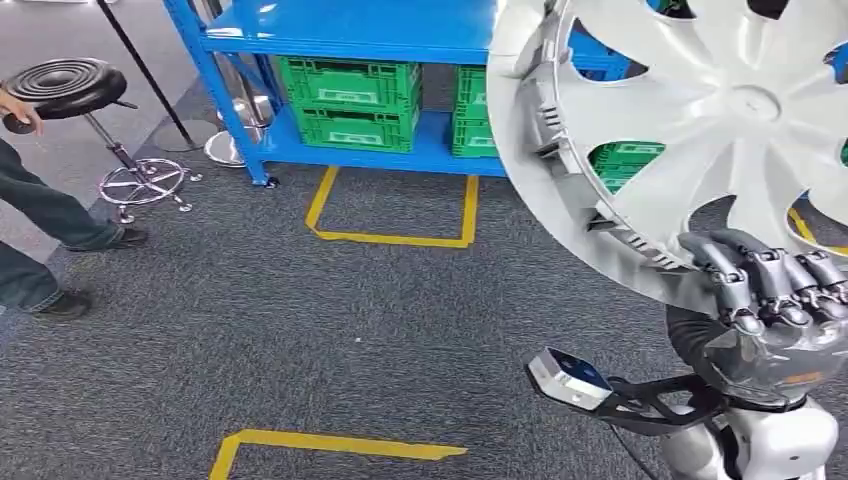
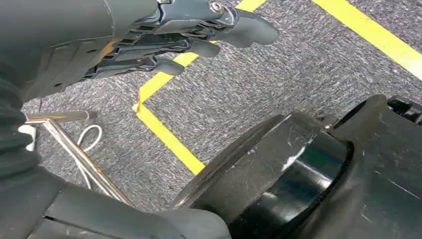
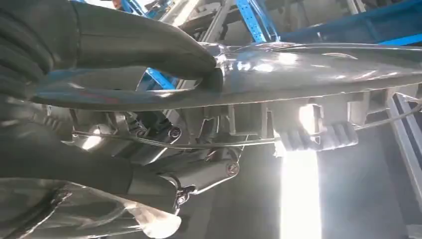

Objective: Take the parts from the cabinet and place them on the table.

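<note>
A large silver wheel cover point(image 1: 720, 120) fills the upper right of the head view, held up in the air in front of the blue cabinet point(image 1: 340, 30). My right hand point(image 1: 770, 285) grips its lower rim, fingers curled over the edge. The right wrist view shows the thumb point(image 3: 149, 45) pressed on the cover's shiny rim point(image 3: 308, 64), with the clips underneath. My left hand point(image 2: 184, 35) hangs over the carpet, holding nothing, fingers slightly apart.
Green crates point(image 1: 355, 100) sit on the cabinet's lower shelf. Yellow tape point(image 1: 390, 235) marks squares on the grey carpet. A black stool point(image 1: 70, 85) stands at the far left, beside a person's legs point(image 1: 45, 230).
</note>
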`<move>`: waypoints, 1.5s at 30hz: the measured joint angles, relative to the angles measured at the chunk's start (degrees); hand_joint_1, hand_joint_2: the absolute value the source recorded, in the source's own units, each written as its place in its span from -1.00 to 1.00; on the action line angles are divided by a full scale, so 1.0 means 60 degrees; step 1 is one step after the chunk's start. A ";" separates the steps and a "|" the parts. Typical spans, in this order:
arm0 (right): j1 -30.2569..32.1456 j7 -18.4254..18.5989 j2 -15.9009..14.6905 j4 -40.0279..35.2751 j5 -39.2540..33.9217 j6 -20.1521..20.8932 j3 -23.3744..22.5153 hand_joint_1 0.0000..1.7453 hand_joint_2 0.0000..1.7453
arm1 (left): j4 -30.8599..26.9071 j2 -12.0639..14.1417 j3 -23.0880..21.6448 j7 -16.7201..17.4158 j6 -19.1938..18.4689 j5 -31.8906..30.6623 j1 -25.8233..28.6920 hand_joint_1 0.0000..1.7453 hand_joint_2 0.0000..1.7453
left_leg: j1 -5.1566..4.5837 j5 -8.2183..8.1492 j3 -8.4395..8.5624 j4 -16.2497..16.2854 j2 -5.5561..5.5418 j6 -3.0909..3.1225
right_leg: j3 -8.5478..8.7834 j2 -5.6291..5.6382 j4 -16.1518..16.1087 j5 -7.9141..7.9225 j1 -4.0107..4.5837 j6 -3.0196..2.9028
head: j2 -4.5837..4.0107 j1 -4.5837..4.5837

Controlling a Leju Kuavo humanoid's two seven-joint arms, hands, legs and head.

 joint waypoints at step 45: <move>0.0025 -0.0150 -0.0171 0.0076 -0.0007 0.0000 0.0131 1.00 1.00 | 0.0015 -0.0004 0.0004 -0.0040 -0.0029 -0.0062 0.0044 -1.00 1.00 | 0.0097 0.0033 0.0052 -0.0116 0.0988 -0.0109 | 0.0221 -0.0575 0.0089 -0.0340 0.0145 0.0012 | 0.0000 -0.0004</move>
